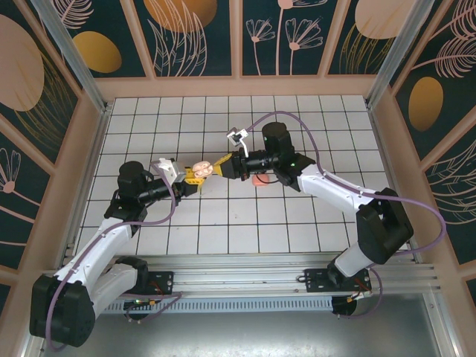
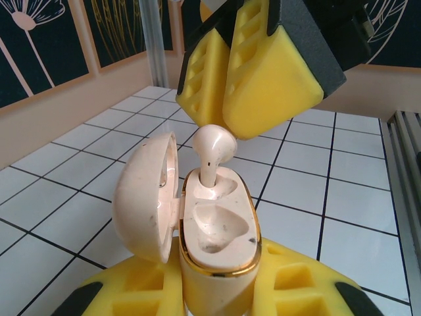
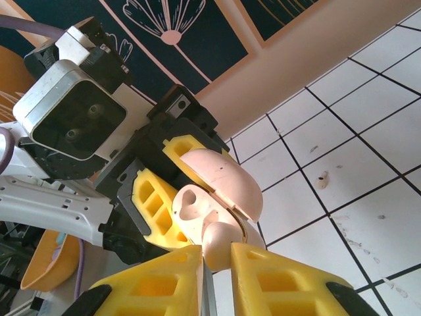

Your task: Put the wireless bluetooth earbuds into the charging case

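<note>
My left gripper (image 1: 191,178) (image 2: 217,293) is shut on the pale-pink charging case (image 1: 201,169) (image 2: 220,230) (image 3: 197,207) and holds it above the tiles with the lid swung open. One earbud (image 2: 214,146) (image 3: 222,241) stands with its stem in the far slot, its head sticking out. The near slot is empty. My right gripper (image 1: 213,166) (image 2: 227,128) (image 3: 216,258) points at the case, its yellow fingers nearly together, and the tips rest against the earbud's head. A few small stains mark the white tiles beyond the case.
A salmon-pink rounded block (image 1: 260,180) lies on the tiles under my right arm. The white tiled floor (image 1: 201,238) is walled by pink panels and metal posts. A rail runs along the near edge.
</note>
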